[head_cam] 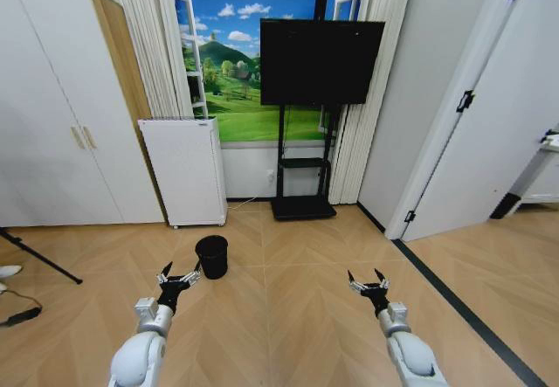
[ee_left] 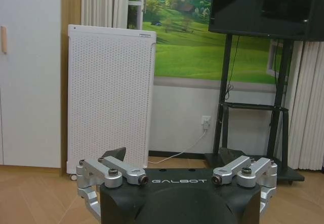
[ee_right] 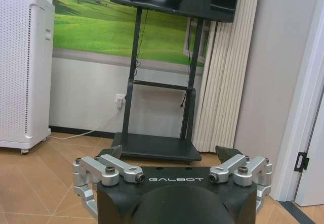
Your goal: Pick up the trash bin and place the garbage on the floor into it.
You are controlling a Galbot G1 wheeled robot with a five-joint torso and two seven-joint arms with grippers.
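Observation:
The trash bin (head_cam: 211, 257), small, black and round, stands upright on the wood floor in the head view. My left gripper (head_cam: 179, 273) hovers open just short of it and slightly to its left, apart from it, with nothing between its fingers. My right gripper (head_cam: 367, 278) is open and empty over bare floor, well to the right of the bin. The left wrist view shows the left gripper (ee_left: 174, 155) spread wide and facing the wall. The right wrist view has the right gripper (ee_right: 169, 152) spread the same way. The garbage is out of view.
A white perforated appliance (head_cam: 184, 171) stands against the back wall behind the bin. A black TV stand (head_cam: 303, 205) with a TV (head_cam: 320, 59) is beside it. A tripod leg (head_cam: 39, 259) lies at the left. A dark floor strip (head_cam: 463, 308) runs along the right by a door.

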